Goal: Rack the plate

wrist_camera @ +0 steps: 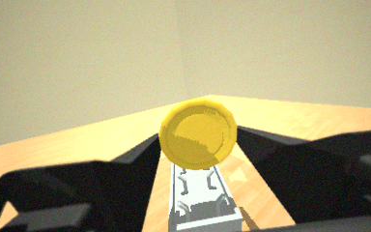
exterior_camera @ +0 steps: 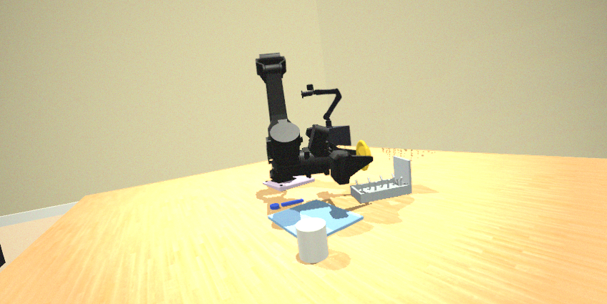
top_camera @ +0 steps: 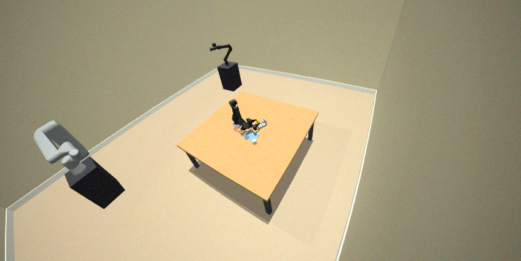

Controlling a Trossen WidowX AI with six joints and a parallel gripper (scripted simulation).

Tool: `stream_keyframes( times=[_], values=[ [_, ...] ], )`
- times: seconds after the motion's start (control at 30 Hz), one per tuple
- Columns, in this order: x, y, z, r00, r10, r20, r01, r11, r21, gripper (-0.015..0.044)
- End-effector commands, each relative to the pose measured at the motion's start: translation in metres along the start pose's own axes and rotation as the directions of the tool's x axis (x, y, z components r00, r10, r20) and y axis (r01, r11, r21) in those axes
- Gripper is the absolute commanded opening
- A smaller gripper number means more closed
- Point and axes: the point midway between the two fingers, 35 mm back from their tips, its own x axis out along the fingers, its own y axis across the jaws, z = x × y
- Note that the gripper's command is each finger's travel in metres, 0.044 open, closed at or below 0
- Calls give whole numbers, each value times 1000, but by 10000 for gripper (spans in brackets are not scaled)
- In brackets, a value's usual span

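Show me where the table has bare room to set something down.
Bare wood stretches right of the dish rack and in front of the white cylinder. It is crowded between the arm's base, blue pen, blue mat and rack, where the gripper holds the yellow plate low.

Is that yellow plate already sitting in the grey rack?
No, the yellow plate is held on edge in the gripper, up in the air above the near end of the grey rack, not touching it.
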Motion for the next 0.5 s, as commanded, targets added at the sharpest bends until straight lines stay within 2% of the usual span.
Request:
stream_keyframes(
  times=[0.0, 0.47],
  values=[
    [-2, 6, 0, 1000, 17, 21, -16, 999, -44, 0],
    [0, 4, -8, 1000, 16, 17, -15, 999, -40, 0]
  ],
)
